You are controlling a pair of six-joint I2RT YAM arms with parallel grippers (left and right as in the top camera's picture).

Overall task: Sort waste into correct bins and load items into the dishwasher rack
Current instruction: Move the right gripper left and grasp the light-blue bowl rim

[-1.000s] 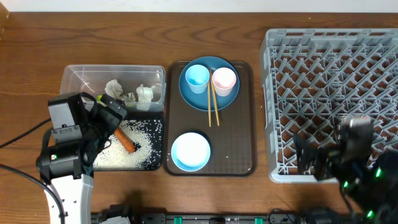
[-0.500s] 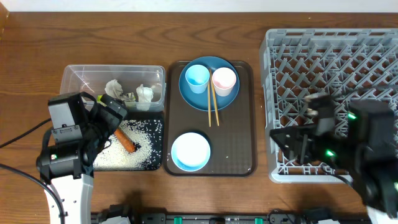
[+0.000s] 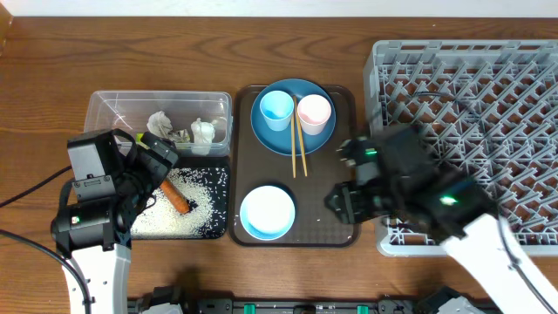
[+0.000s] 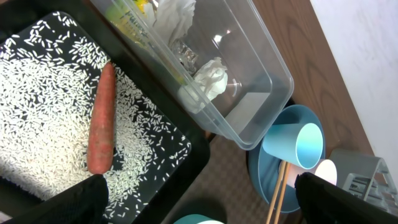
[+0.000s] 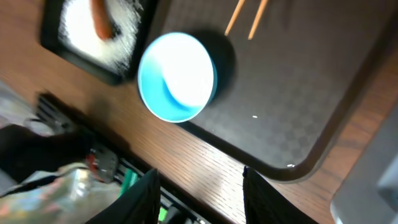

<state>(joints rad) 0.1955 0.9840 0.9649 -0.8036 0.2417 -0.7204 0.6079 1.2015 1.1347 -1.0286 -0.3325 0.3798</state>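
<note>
Two things are lined up for the coming move: the right gripper, held high over the bare right part of the brown serving tray, and the white bowl, which stands mouth up at the near end of that tray, to the gripper's left in the overhead view and ahead of the fingers in the right wrist view. Being round, the bowl offers no long axis; its rim may be taken from any side. The right arm is judged the nearer one. Its jaws are seen part-spread with nothing between them, though both fingers are dark smears at the frame's lower edge and the gripper is blurred from above. The left gripper is spread wide and empty over the black tray, where the carrot lies among the rice; the napkins are in the clear tub. The chopsticks lie lengthwise along the serving tray – far ends on the plate, between the two cups – and are cut off at the top of the right wrist view. Part of the dishwasher rack is hidden by the right arm.
</note>
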